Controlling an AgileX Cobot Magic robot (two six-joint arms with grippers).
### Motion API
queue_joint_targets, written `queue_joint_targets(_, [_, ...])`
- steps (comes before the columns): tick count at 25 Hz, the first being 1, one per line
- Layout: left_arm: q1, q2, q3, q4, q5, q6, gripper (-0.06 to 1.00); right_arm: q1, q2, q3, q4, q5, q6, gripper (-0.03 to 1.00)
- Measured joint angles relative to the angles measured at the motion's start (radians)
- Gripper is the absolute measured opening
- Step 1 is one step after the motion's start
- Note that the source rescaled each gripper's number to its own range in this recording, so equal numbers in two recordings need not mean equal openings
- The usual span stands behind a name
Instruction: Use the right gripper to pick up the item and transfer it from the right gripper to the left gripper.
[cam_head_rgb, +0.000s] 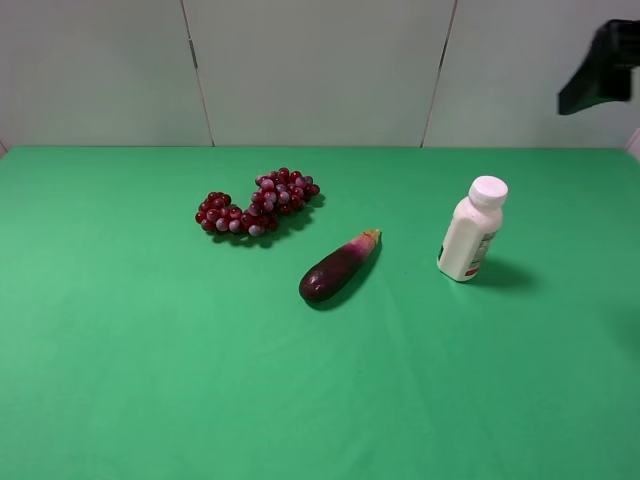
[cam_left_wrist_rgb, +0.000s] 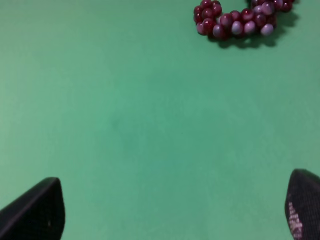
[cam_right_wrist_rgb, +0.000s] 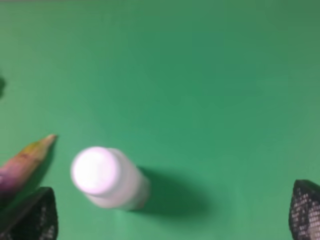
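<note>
the eggplant (cam_head_rgb: 339, 267) lies nearest on the green table (cam_head_rgb: 150, 380). to its right, apart from it, the item (cam_head_rgb: 471, 232) stands upright, untouched. farther back lies the grape bunch (cam_head_rgb: 258, 203). the right gripper (cam_right_wrist_rgb: 168, 215), above the item, and the left gripper (cam_left_wrist_rgb: 170, 215) are both spread wide, empty.

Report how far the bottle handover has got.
Done: nothing; the bottle stands on the green table, untouched. In hand: the right hand hovers open above it, with the bottle off-centre beneath. Left: grasp, lift, pass to the left hand, which is open and empty over cloth near the grapes.
</note>
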Motion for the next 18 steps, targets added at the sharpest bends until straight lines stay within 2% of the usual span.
queue_joint_targets(6, [0.0, 0.0, 0.0, 0.0, 0.0, 0.0, 0.73, 0.047, 0.206, -0.135, 0.003, 0.087, 0.036, 1.0])
queue_joint_targets(18, [0.0, 0.0, 0.0, 0.0, 0.0, 0.0, 0.73, 0.047, 0.419, -0.163, 0.017, 0.096, 0.039, 1.0])
